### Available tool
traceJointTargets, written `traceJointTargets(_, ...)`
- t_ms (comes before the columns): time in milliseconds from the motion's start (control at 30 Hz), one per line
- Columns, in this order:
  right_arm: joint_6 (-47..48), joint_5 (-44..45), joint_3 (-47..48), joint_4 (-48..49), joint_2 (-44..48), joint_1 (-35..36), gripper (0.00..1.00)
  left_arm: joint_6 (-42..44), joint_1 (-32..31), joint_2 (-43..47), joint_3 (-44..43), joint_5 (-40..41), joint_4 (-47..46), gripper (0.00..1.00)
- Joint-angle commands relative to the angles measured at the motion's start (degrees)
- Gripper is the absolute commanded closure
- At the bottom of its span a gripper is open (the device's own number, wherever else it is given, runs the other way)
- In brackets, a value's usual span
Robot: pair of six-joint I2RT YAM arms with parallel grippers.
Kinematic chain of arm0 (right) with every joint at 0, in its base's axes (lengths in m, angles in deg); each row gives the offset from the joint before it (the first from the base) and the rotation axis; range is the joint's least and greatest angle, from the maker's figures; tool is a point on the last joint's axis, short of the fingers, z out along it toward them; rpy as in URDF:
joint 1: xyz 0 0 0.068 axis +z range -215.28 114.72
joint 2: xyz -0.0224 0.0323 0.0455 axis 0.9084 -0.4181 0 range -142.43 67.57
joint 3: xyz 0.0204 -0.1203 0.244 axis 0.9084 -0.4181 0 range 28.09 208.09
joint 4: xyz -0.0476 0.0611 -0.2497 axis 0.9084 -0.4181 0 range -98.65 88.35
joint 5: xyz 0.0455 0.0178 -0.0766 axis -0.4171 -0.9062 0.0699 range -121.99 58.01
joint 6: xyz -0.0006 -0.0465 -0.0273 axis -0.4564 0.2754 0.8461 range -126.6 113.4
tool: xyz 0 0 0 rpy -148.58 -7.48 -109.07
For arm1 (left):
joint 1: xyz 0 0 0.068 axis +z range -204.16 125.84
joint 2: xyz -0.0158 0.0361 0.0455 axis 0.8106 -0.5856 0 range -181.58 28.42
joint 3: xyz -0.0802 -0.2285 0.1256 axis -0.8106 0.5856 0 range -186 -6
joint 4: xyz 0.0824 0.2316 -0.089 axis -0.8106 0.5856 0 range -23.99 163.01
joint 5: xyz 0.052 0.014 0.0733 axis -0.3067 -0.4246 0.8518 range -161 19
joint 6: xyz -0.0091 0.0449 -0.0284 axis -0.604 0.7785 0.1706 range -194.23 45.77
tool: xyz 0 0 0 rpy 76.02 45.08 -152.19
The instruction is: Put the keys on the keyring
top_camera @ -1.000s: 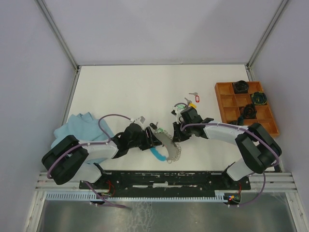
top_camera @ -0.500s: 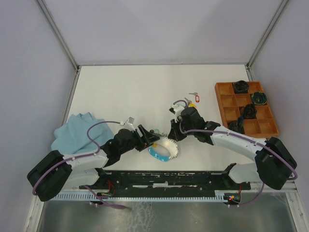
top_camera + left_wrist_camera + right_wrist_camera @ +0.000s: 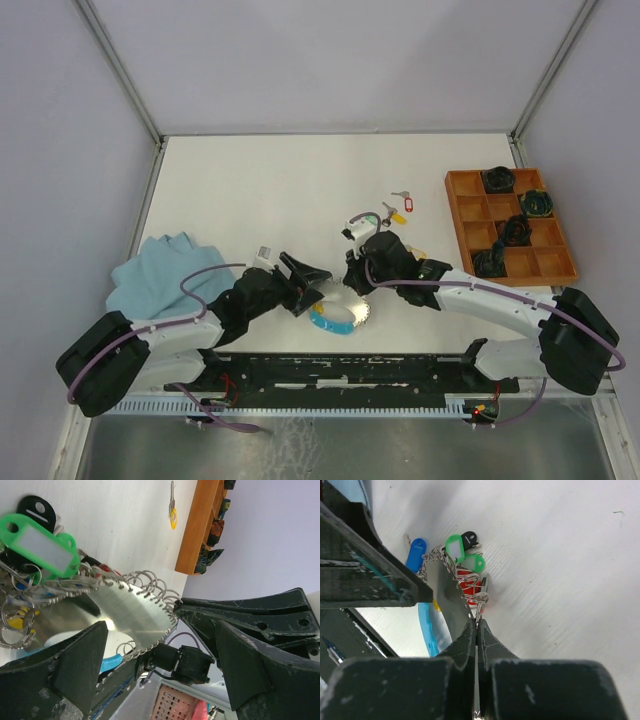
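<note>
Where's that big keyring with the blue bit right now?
Seen from above, the keyring is near the table's front middle, between the two grippers: the right gripper pinches its edge and the open left gripper sits just left of it.

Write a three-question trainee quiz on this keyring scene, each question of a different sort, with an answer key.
1. True or false: the left gripper is shut on the keyring.
2. Which one grips the keyring's edge? A) left gripper B) right gripper C) neither
3. Name the tag colours of the two loose keys lying apart from the keyring, near the wooden tray.
Key: 1 false, its jaws stand wide open. 2 B. 3 yellow and red.
</note>
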Motion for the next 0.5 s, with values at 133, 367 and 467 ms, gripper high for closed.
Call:
traceJointTargets(133, 3.25, 5.97, 4.48, 4.99, 2.57, 0.24, 0.99, -7.05, -0.28, 8.20, -3.27, 2.01, 10.57, 0.01)
traceJointTargets(367, 4.14, 5.27, 4.14, 8.38, 2.89, 0.24, 0.99, -9.11, -0.36, 6.60, -6.76, 1.48, 15.28, 0.01)
traceJointTargets(467, 4.40, 4.60, 3.81, 9.38, 3.23, 0.24, 0.99, -9.86, -0.33, 3.95, -7.93, 0.93, 14.67, 0.01)
